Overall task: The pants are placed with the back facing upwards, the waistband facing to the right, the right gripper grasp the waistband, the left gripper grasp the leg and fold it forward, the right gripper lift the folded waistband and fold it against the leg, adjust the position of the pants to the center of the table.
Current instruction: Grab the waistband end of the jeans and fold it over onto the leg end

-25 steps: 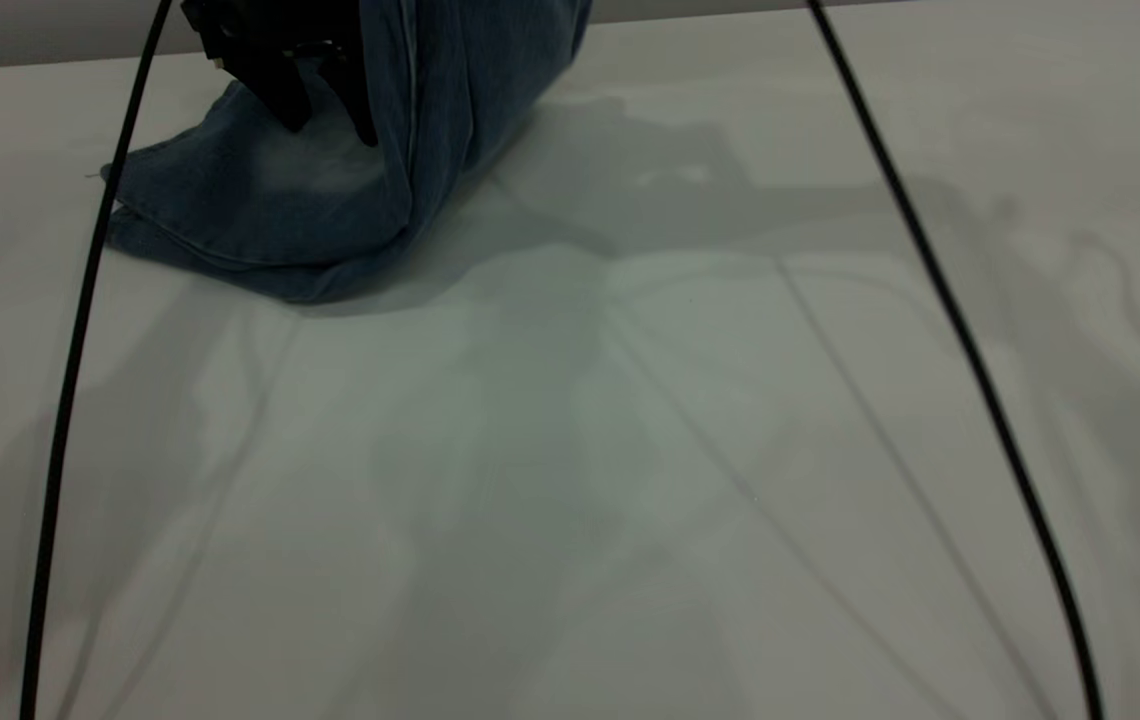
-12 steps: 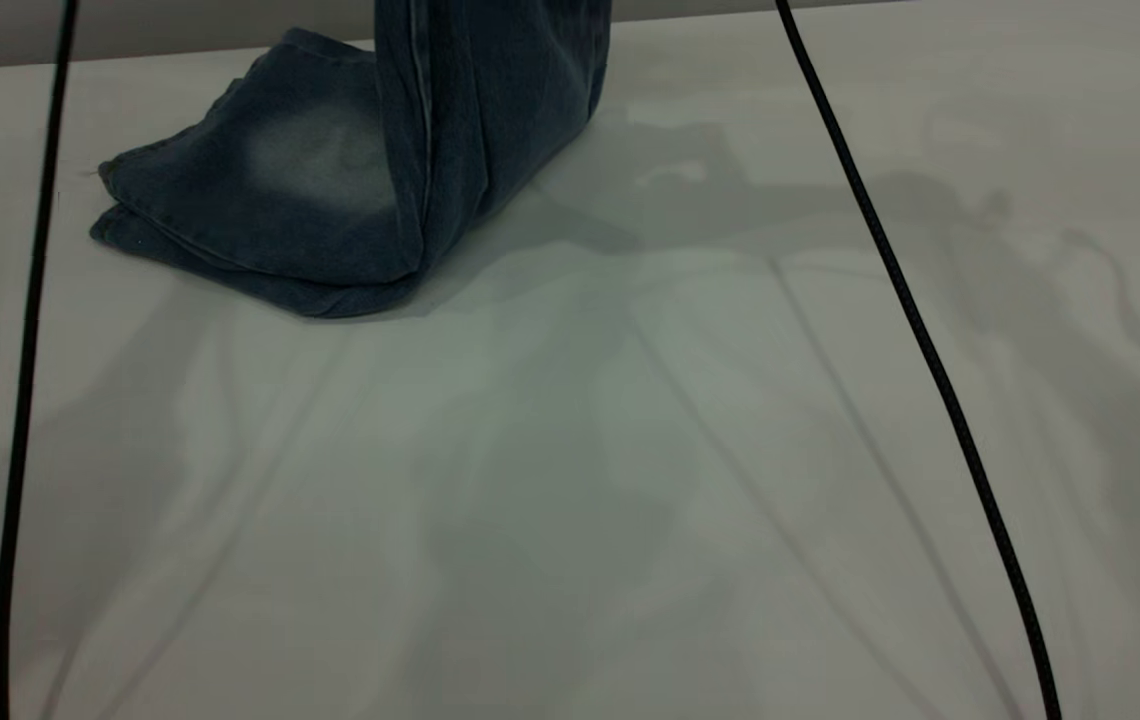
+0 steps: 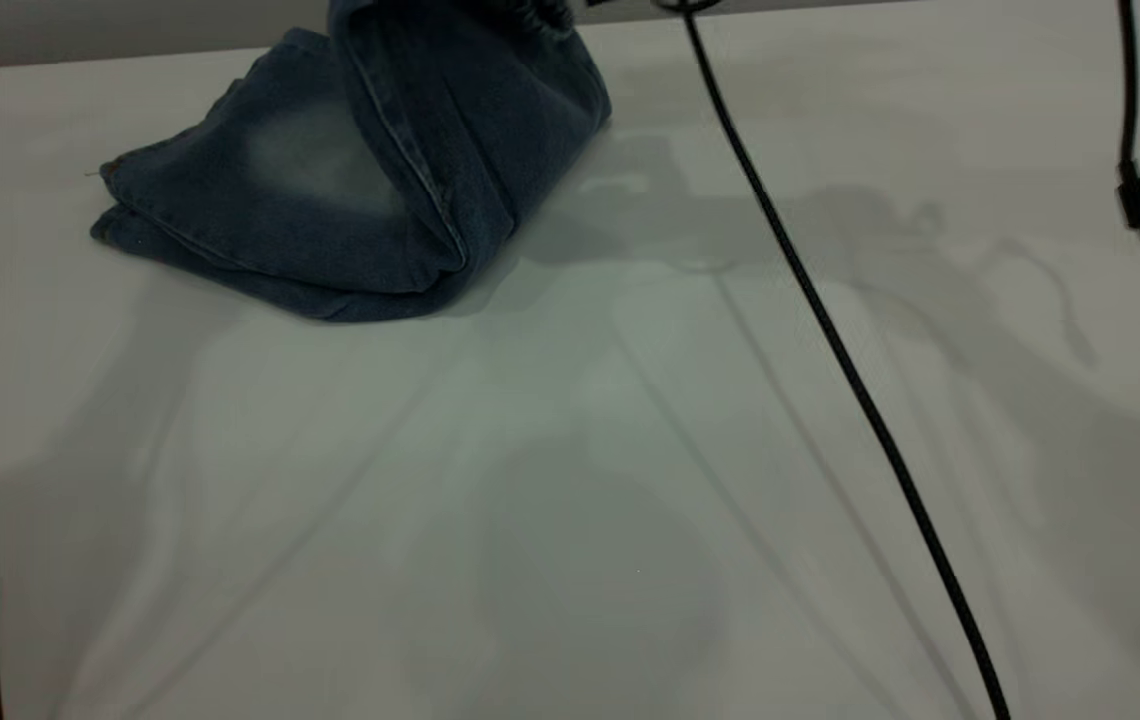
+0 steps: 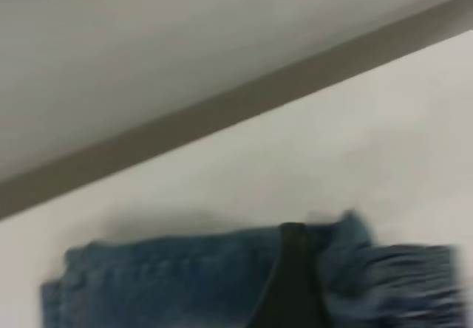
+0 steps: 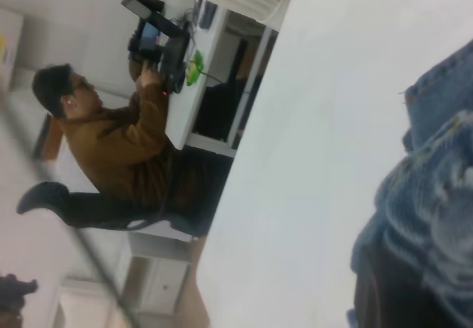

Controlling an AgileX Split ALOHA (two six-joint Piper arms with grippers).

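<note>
The denim shorts [image 3: 350, 190] sit at about eleven o'clock on the white worktop [image 3: 630, 450], already doubled lengthwise. Their gathered waistband [image 3: 540, 15] is held up at twelve o'clock by the right pincer [image 5: 392, 298], clamped on the ruched denim. The leg end [image 3: 190, 220] lies flat toward nine o'clock, so the long axis runs three to nine. The fold travels that way. I cannot tell how the left pincer [image 4: 292, 284] stands; it hangs near the cloth.
</note>
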